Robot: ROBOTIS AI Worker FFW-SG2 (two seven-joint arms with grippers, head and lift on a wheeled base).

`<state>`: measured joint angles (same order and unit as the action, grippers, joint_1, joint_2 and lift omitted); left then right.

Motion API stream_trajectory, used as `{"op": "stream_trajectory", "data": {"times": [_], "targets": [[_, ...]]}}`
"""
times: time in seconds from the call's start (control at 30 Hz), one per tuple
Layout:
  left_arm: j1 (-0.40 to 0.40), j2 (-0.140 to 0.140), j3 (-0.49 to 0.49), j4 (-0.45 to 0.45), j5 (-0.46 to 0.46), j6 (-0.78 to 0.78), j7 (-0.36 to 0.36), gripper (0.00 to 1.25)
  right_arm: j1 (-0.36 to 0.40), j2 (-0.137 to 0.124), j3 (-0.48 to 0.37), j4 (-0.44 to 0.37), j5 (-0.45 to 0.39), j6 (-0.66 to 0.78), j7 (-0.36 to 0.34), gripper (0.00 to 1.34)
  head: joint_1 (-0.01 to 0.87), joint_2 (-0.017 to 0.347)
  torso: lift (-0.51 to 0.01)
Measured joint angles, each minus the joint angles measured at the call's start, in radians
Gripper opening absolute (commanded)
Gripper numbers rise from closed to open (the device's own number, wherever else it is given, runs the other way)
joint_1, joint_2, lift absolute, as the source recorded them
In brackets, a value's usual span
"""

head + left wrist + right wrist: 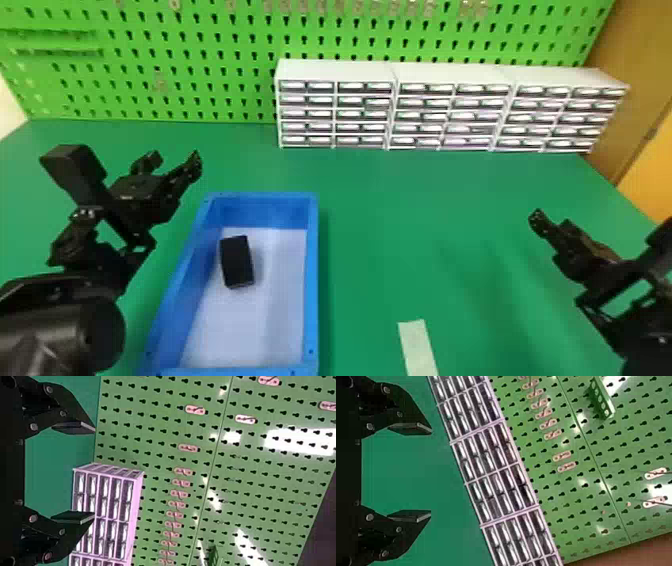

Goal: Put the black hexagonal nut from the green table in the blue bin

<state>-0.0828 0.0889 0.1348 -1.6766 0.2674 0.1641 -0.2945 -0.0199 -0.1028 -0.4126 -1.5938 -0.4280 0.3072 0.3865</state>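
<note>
Both my left pincer (94,472) and my right pincer (431,473) stood wide and empty, presumably because the black block (237,262), likely the nut, already lay inside the blue bin (312,275), nearer the left one, needing no grip.

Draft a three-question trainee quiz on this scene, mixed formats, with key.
1. Where is the black block-shaped piece?
A) atop the white drawer units
B) inside the blue rectangular bin
C) on the green pegboard
2. True or false: the black two-fingered left end effector has its fingers apart.
3. Fill in: the pale flat strip lies on the green table, on the robot's ____ side of the bin.
Key: 1 B; 2 true; 3 right
</note>
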Motion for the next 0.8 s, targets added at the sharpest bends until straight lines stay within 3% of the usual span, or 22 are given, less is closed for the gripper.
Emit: {"op": "stream_trajectory", "data": {"times": [0.8], "targets": [[0.002,0.000,0.002,0.000,-0.001,0.000,0.000,0.76,0.004,-0.004,0.011,-0.001,0.007,-0.008,0.000,0.82,0.691,0.009,-0.097]]}}
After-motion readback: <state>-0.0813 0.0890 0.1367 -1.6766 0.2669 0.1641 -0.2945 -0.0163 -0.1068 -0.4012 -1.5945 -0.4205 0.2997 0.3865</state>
